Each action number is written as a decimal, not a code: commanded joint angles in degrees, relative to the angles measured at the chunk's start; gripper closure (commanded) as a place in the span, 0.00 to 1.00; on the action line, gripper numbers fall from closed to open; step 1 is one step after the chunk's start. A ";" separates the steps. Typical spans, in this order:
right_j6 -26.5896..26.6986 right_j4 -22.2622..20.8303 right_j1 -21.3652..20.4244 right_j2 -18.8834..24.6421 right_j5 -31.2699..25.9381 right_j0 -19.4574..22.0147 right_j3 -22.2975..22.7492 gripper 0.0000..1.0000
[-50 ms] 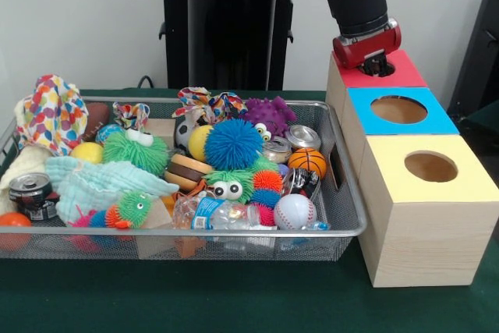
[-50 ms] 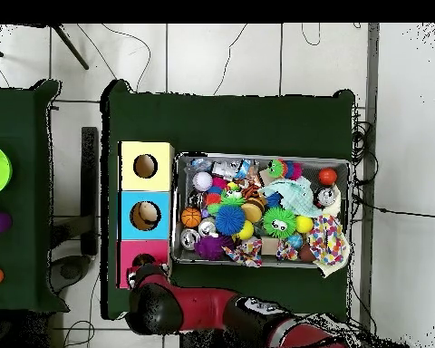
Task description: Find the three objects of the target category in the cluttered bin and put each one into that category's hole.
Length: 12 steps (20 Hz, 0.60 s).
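A: What is seen nearest the camera in the front view?

B: A wire mesh bin is set on the green table. Along its near edge a crushed plastic bottle is laid, with a white baseball just beside it at 3 o'clock. A crushed soda can is found at the bin's 9 o'clock end.

A: And deeper in the bin?

B: A small basketball is placed beyond the baseball, at about 12 o'clock from it. A blue spiky ball is seen near the middle, and a purple spiky toy at the far rim.

A: Where are the holes?

B: Three wooden boxes are lined up just beside the bin at 3 o'clock: the yellow-topped box nearest, then the blue-topped box, then the red-topped box farthest.

A: Where is the gripper?

B: It is held directly over the red-topped box's hole. Whether the claw is released or clenched cannot be told. In the overhead view something tan is seen inside the blue box's hole.
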<state>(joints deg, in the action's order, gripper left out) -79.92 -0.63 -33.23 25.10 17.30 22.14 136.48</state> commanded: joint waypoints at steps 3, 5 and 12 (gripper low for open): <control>-13.51 5.35 0.10 -2.42 -9.78 -0.30 -1.81 1.00; -13.81 5.53 -0.28 -1.73 -10.03 -0.06 -1.53 1.00; -15.34 4.58 0.92 -0.28 -7.21 0.89 -0.36 1.00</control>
<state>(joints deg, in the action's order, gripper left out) -79.93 0.70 -33.80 25.05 15.20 21.80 136.51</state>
